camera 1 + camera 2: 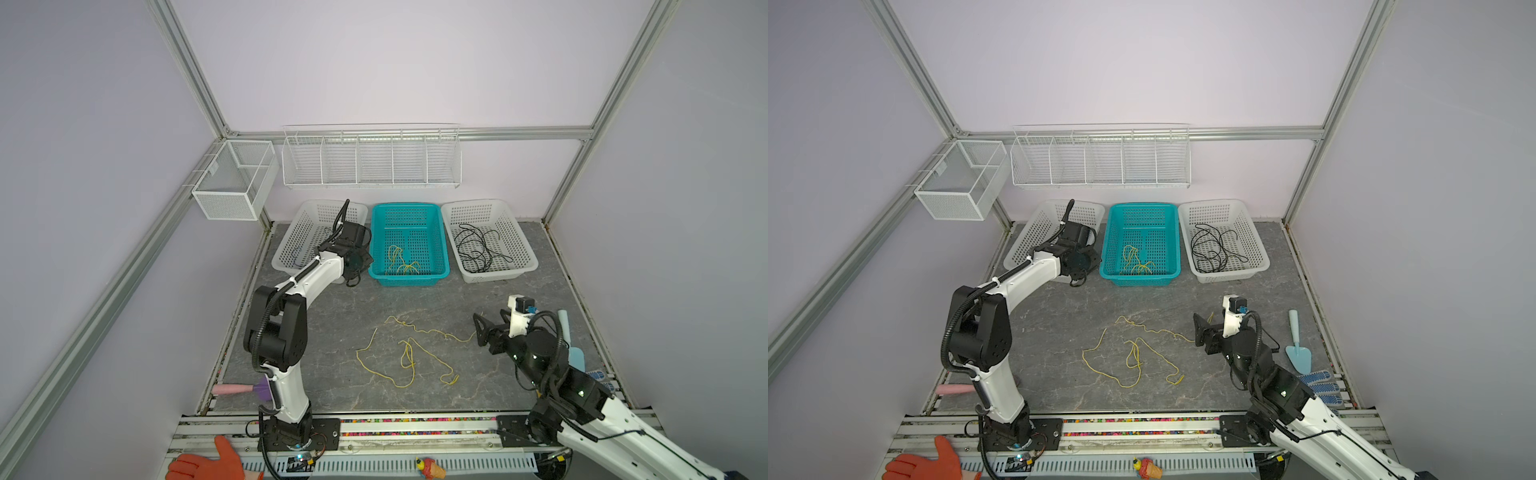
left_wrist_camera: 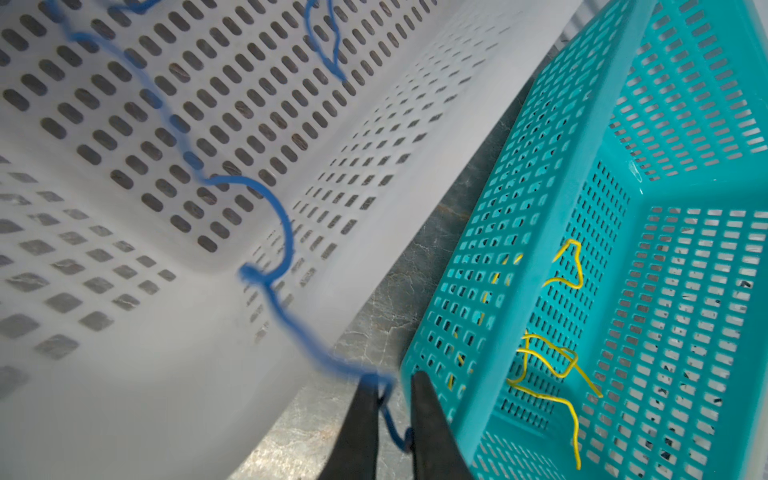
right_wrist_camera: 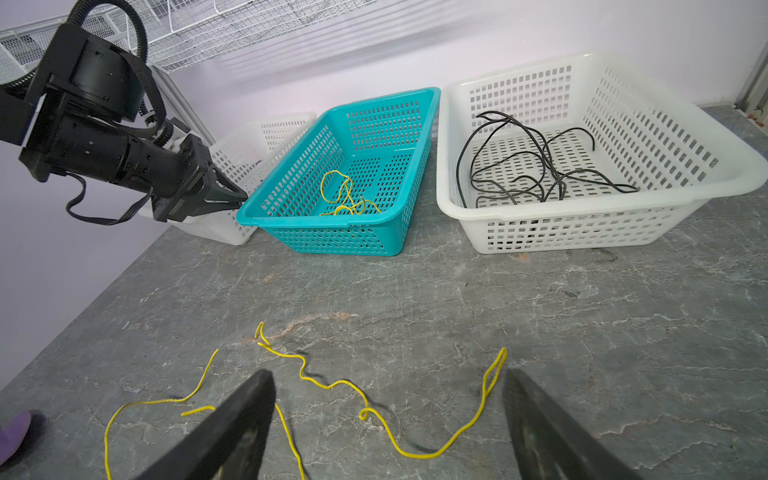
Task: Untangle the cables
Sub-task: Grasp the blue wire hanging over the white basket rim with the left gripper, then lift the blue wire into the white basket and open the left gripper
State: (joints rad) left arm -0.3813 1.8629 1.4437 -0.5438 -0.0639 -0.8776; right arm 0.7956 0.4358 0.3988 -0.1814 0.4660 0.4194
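Your left gripper (image 2: pixel 393 374) hangs in the gap between the teal basket (image 3: pixel 307 223) and the left white basket (image 2: pixel 415 158). Its jaws stand narrowly apart with the blue cable (image 2: pixel 286 224) threaded between them; the wrist view does not show whether they pinch it. From the fingers the blue cable runs over the left white basket's rim and snakes across its perforated floor. The teal basket's outer wall stands just beside one finger, with a strip of grey marbled tabletop (image 3: pixel 540 311) below.

Your right gripper (image 3: pixel 386 374) is spread wide with nothing between its jaws, low over the tabletop well in front of the teal basket. The loose yellow cable (image 1: pixel 409 353) sprawls there in open loops. One end reaches close to this gripper's tips in both top views, and part of it lies just ahead of the fingers in the wrist view.

Inside the teal basket lies a second yellow cable (image 3: pixel 345 195), bunched near the front wall. The right white basket (image 3: pixel 582 232), on the teal basket's far side from the left arm, holds the black cables (image 3: pixel 515 191).

A white wire rack (image 1: pixel 370 162) hangs on the wall above and behind the teal basket, with a mesh box (image 1: pixel 237 183) off to its left-arm side. A pale blue trowel (image 1: pixel 1298 353) and blue-dotted gloves (image 1: pixel 1320 382) lie beyond the right arm. An orange glove (image 1: pixel 208 463) and a toy ice-cream cone (image 1: pixel 432 467) sit at the front rail.
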